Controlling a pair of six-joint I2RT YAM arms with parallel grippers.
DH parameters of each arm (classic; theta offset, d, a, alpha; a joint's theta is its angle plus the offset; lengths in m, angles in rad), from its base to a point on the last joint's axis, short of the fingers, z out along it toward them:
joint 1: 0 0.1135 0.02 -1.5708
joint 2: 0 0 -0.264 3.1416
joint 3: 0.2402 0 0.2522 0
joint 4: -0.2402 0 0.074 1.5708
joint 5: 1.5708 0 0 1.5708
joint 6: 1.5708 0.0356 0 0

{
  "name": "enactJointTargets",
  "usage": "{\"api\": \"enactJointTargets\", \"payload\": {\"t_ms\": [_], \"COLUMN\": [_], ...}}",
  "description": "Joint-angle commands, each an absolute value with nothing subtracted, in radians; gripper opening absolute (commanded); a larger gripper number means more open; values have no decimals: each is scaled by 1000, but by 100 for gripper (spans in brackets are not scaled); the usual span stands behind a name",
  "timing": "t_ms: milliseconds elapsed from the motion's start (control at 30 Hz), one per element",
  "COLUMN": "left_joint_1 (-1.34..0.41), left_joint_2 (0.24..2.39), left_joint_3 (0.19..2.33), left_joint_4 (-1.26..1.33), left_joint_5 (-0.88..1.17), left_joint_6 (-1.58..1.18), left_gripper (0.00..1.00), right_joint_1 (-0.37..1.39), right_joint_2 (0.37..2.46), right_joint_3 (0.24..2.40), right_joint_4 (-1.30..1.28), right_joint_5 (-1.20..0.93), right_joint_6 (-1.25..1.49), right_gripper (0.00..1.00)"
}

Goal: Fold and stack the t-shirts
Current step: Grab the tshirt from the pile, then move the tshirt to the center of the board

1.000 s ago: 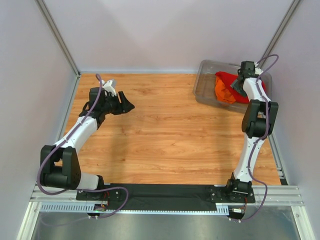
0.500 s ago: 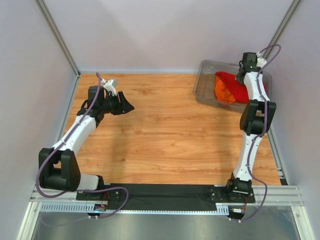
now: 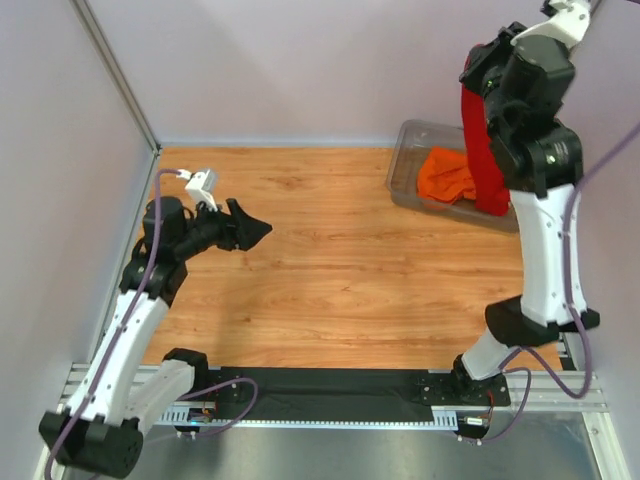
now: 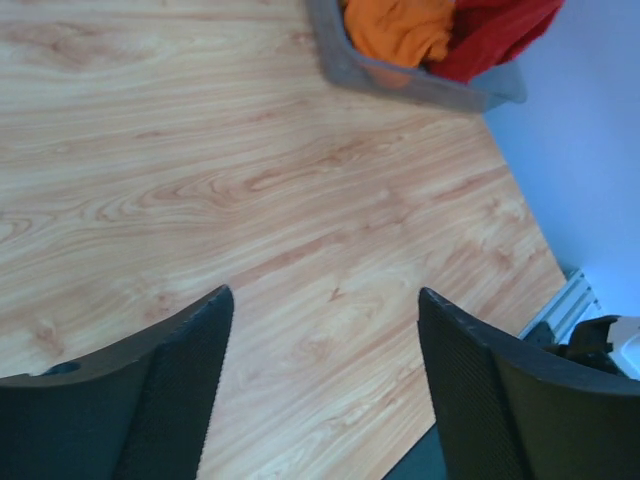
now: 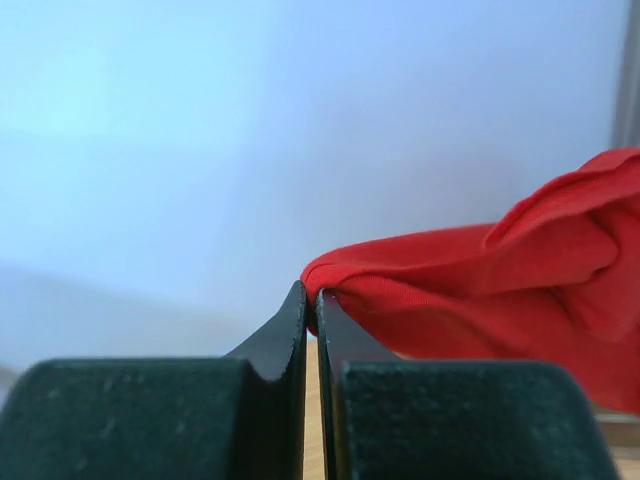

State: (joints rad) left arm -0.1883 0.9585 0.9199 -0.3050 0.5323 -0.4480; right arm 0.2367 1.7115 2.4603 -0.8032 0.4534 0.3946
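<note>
My right gripper (image 3: 476, 62) is raised high over the back right corner, shut on a fold of the red t-shirt (image 3: 482, 150). The shirt hangs down in a long bunch into the clear bin (image 3: 404, 160). In the right wrist view the red t-shirt (image 5: 500, 290) is pinched at my right gripper's (image 5: 312, 298) tips. The orange t-shirt (image 3: 445, 176) lies crumpled inside the bin, and it shows beside the red cloth (image 4: 495, 35) as the orange t-shirt (image 4: 398, 28) in the left wrist view. My left gripper (image 3: 262, 230) hovers open over the table's left side, holding nothing.
The wooden table (image 3: 330, 260) stretches between the arms. Grey walls close in the back and both sides, with metal posts (image 3: 115, 75) at the corners. A black strip (image 3: 330, 385) runs along the near edge between the arm bases.
My right gripper closed on the red t-shirt in the bin and lifted it high, pulling the cloth upward. My left arm swung slightly toward the near side and its jaws opened wider.
</note>
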Motion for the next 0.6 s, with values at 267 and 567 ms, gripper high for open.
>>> {"api": "enactJointTargets", "payload": {"t_ms": [267,567], "left_joint_1": [-189,-189], "left_joint_2": [490,460], "left_joint_3": [861,917], "left_joint_4": [-569,-781], "left_joint_5": [459,164], "left_joint_6": [-577,-549], "left_gripper": [90,100], "right_joint_1": [752,930], "right_joint_2": [1456,1319], "right_joint_3": [2376,1547], "right_joint_4": [-618,-621], "right_joint_5": [525,65], "right_joint_6": [234,544], "right_gripper": [0,93]}}
